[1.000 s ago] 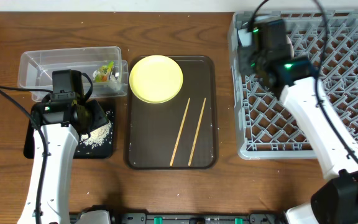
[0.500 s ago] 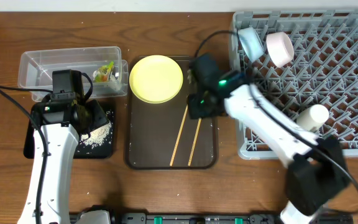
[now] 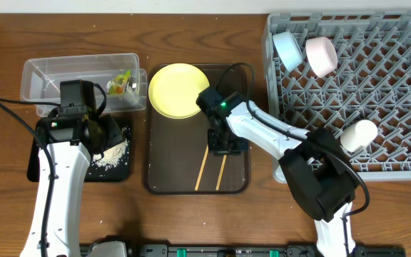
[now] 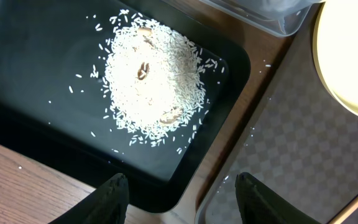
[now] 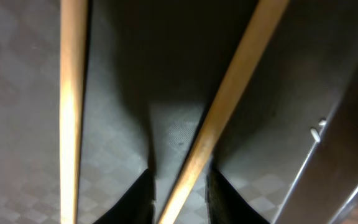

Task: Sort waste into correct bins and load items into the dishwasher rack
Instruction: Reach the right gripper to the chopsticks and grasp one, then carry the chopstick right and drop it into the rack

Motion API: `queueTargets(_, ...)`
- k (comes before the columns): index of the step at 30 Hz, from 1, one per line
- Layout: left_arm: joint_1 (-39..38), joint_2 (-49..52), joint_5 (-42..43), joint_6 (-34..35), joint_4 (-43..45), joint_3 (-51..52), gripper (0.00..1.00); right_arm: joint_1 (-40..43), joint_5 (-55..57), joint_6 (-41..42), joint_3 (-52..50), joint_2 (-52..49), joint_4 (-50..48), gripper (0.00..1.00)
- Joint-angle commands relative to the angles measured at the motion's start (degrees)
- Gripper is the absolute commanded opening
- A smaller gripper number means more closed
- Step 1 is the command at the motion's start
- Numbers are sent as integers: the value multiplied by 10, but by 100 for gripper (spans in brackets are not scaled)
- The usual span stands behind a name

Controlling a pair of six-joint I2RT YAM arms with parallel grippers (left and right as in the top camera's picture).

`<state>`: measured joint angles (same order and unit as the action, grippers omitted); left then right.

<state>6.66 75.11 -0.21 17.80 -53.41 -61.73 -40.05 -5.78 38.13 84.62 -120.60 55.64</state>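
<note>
Two wooden chopsticks (image 3: 216, 153) lie side by side on the dark brown serving tray (image 3: 170, 164). My right gripper (image 3: 223, 143) is low over them. In the right wrist view its jaws (image 5: 179, 173) are open narrowly and straddle the right chopstick (image 5: 235, 81), which still lies on the tray; the left chopstick (image 5: 72, 93) lies beside it. The yellow plate (image 3: 180, 90) sits at the tray's far end. My left gripper (image 3: 95, 135) (image 4: 180, 183) is open and empty above the black tray (image 3: 45, 160) holding the rice crumbs (image 4: 151, 81). The wrapper (image 3: 122, 82) lies in the clear tub (image 3: 63, 78).
The grey rack (image 3: 377, 100) at the right holds the light blue bowl (image 3: 287, 48), the pinkish bowl (image 3: 321, 56) and the white cup (image 3: 359, 134). A few rice grains lie scattered on the brown tray (image 4: 291, 155) and on the table next to the black tray (image 4: 42, 93).
My right arm has swung from the rack's far left corner to the brown tray and come down over the chopsticks. The two bowls and the cup now show in the rack. The left arm is still.
</note>
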Motion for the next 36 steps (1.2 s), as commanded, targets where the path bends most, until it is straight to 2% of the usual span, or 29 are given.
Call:
queueTargets(1, 1, -3, -5, 1, -1, -4, 58, -5, 11, 11, 0, -17, -6, 12)
queueTargets(2, 1, -3, -5, 1, -1, -4, 58, -5, 17, 11, 0, -17, -8, 6)
queueTargets(4, 1, -3, -5, 1, -1, -4, 58, -3, 24, 11, 0, -17, -10, 1)
queueTargets(10, 1, -3, -5, 1, -1, -4, 58, 21, 42, -8, 8, 9, -10, 1)
queueTargets(18, 1, -3, -5, 1, -1, -4, 58, 101, 60, -156, 58, 143, -6, 1)
queueTargets(23, 1, -3, -5, 1, -1, -4, 58, 159, 60, -214, 61, 213, 14, 1)
queueTargets(30, 1, -3, -5, 1, -1, -4, 58, 224, 60, -259, 43, 214, 69, 1)
queueTargets(36, 1, -3, -5, 1, -1, -4, 58, 246, 67, -262, -15, 198, 61, 1)
